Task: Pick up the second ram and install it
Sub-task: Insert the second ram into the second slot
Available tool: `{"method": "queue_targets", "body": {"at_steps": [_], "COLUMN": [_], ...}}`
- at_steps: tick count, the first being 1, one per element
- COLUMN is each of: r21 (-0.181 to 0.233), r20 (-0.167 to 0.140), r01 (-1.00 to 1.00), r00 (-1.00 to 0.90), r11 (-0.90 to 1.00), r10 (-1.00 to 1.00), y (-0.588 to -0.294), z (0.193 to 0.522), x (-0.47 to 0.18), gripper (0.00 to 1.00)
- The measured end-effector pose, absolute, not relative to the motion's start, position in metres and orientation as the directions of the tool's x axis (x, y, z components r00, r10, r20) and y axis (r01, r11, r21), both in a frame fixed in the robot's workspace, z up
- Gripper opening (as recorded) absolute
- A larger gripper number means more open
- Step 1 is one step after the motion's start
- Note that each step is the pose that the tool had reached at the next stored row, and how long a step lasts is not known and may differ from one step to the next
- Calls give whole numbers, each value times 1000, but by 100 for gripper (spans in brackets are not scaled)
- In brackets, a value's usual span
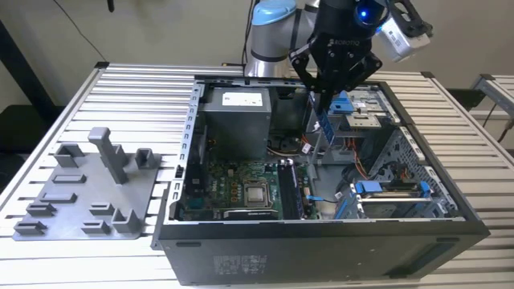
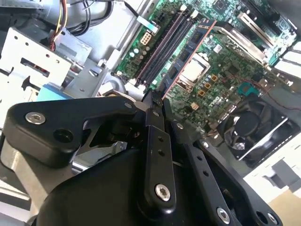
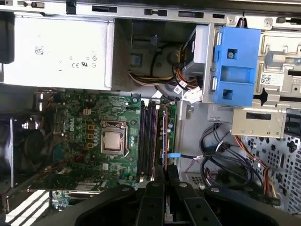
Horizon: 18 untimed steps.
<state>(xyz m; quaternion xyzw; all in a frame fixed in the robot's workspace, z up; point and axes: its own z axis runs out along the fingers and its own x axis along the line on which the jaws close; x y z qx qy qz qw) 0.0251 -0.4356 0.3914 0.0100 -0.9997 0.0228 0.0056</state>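
My gripper hangs over the open computer case, shut on the second ram. The ram is a narrow blue board with black chips, and it sticks out from between the fingertips toward the motherboard. In the first wrist view the ram shows edge-on, above the far side of the black memory slots, on the side away from the processor socket. It is held above the board, apart from the slots. The gripper and its fingers show in both wrist views.
The processor socket lies beside the slots. The grey power supply, a blue drive bracket, loose cables and a fan crowd the case. A grey fixture plate lies on the slatted table on the exterior view's left.
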Motion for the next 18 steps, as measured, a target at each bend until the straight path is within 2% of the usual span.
{"method": "queue_targets", "body": {"at_steps": [18], "r21": [-47], "r20": [12], "r01": [-15], "r00": [-1000], "r11": [999], "r10": [-15], "y": [-436], "z": [384], "x": [21], "gripper": [14]}}
